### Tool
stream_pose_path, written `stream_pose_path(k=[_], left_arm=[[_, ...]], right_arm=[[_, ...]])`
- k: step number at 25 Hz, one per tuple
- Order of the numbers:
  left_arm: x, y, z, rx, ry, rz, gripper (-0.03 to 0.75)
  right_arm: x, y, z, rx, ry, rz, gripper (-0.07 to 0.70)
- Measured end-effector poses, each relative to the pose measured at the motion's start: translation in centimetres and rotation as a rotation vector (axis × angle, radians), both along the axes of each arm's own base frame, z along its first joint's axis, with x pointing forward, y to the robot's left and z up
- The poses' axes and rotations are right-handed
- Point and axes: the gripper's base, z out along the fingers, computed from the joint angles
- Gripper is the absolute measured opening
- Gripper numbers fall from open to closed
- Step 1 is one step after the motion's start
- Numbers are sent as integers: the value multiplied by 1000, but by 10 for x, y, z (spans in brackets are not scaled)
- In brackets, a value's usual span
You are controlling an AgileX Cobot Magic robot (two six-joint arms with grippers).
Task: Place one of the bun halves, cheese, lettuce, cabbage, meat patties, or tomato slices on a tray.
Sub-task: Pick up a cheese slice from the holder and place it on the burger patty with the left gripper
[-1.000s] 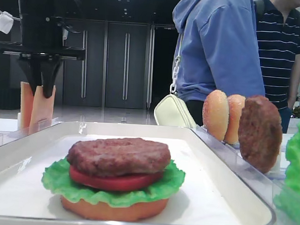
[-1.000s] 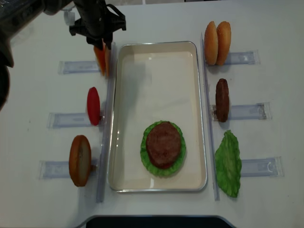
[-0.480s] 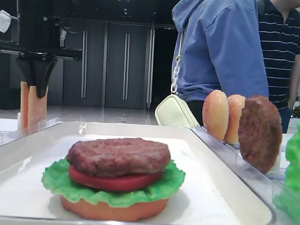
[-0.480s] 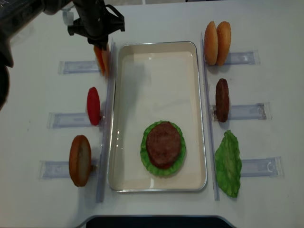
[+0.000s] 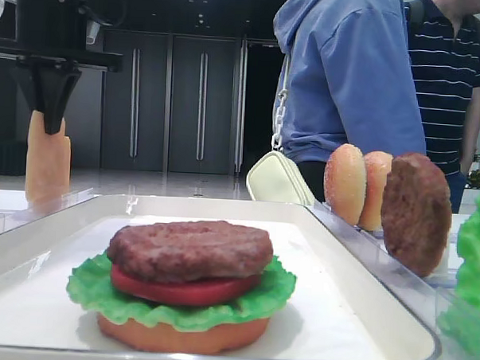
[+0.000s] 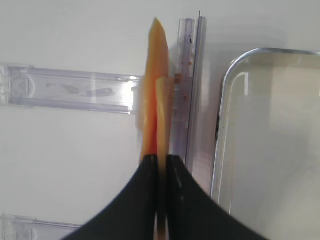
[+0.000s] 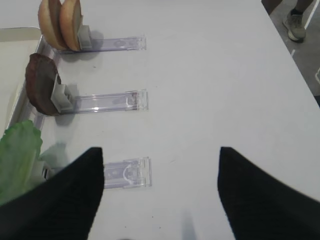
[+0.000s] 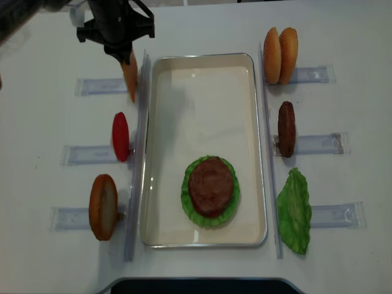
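My left gripper [image 6: 161, 162] is shut on a thin pale orange cheese [image 6: 163, 115] slice, held upright on edge. A second, deeper orange slice [image 6: 151, 90] stands against it just outside the left finger. From above, the left gripper [image 8: 125, 58] hangs over the cheese [image 8: 130, 79] just left of the tray's [image 8: 202, 57] far corner. In the low view the cheese [image 5: 47, 164] hangs below the gripper [image 5: 47, 116]. On the white tray [image 5: 223, 205] sits a stack: flat bun [image 5: 177, 335], lettuce [image 5: 88, 289], tomato [image 5: 179, 292], patty [image 5: 189, 249]. My right gripper [image 7: 160, 150] is open over bare table.
Clear holders flank the tray. On the right stand two bun halves [image 8: 280, 55], a patty [image 8: 286, 128] and a lettuce leaf [image 8: 294, 211]. On the left stand a tomato slice [image 8: 120, 136] and a bun half [image 8: 103, 206]. Two people [image 5: 348, 81] stand behind the table.
The left gripper has shut on a cheese slice. It has risen and shifted a little left with the slice. The stack on the tray has not moved.
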Motion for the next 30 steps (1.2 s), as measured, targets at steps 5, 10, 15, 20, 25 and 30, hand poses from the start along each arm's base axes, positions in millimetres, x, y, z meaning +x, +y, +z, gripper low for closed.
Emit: stream_pose_path(k=[5, 10, 15, 20, 25, 30], left_arm=[[-5, -1, 13, -9, -18, -6, 22], [-14, -11, 27, -59, -39, -20, 22], [-23, -28, 33, -96, -39, -54, 22], [-33, -39, 45, -132, -52, -86, 22], [-48, -43, 53, -168, -62, -107, 22], [-66, -41, 47, -208, -58, -110, 22]], right_arm=[[0, 0, 0, 0, 0, 0, 489], [0, 0, 0, 0, 0, 0, 489], [0, 0, 0, 0, 0, 0, 489], [0, 0, 0, 0, 0, 0, 489], [0, 0, 0, 0, 0, 0, 489], [0, 0, 0, 1, 0, 1, 489]])
